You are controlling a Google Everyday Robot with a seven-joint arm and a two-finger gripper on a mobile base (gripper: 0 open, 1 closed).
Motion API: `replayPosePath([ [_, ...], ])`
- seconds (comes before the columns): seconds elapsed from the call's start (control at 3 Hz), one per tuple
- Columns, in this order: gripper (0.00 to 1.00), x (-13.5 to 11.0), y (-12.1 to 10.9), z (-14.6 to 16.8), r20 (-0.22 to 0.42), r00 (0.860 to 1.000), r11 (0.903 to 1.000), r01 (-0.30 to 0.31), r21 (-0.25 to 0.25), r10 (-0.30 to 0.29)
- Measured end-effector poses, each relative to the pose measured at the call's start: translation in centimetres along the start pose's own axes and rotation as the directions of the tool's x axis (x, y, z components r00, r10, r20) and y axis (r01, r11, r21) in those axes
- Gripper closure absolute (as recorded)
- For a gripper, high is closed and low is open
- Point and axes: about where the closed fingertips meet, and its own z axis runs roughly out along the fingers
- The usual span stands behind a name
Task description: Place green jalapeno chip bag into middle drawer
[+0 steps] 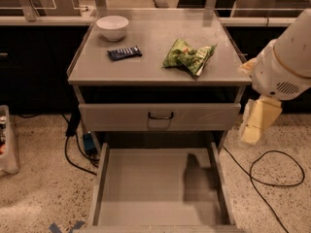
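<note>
A grey metal cabinet [150,67] is standing in the middle of the scene, its flat top carrying three things; below the top a dark open gap is showing, and under that a shut drawer front [116,116] is facing the near side, with a black loop handle [161,116] at its centre.

The middle drawer [146,183] is standing pulled out toward the near side at the bottom of the cabinet; its plain grey floor is showing from wall to wall between the low side walls, and a dark shadow is lying across the right part of that floor.

The robot's white arm [284,62] is reaching in from the right edge, beside the right side of the cabinet; the pale yellow gripper [256,125] is hanging downward from it, just right of the shut drawer front and above the floor, well apart from the bag; whether the claw is spread or pressed together I cannot tell.

A white bowl [112,27] is sitting upright at the far left of the top; what is inside it I cannot tell.

The green jalapeno chip bag [188,57] is lying crumpled on the right half of the top, near the front edge, outside both drawers; a dark blue snack bar [124,53] is lying flat to its left, near the bowl and apart from the bag.

A black cable [277,174] is looping on the speckled floor at the right; a clear bin [7,140] is sitting at the left edge.
</note>
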Motion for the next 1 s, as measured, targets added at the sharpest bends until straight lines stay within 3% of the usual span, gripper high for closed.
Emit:
replayPosePath([
  [0.33, 0.0, -2.3, -2.5, 3.4, 0.028, 0.998, 0.9974, 0.054, 0.047, -0.056],
  [1.0, 0.0, -5.9, -9.1, 6.0, -0.007, 0.988, 0.9743, 0.153, 0.166, -0.154],
])
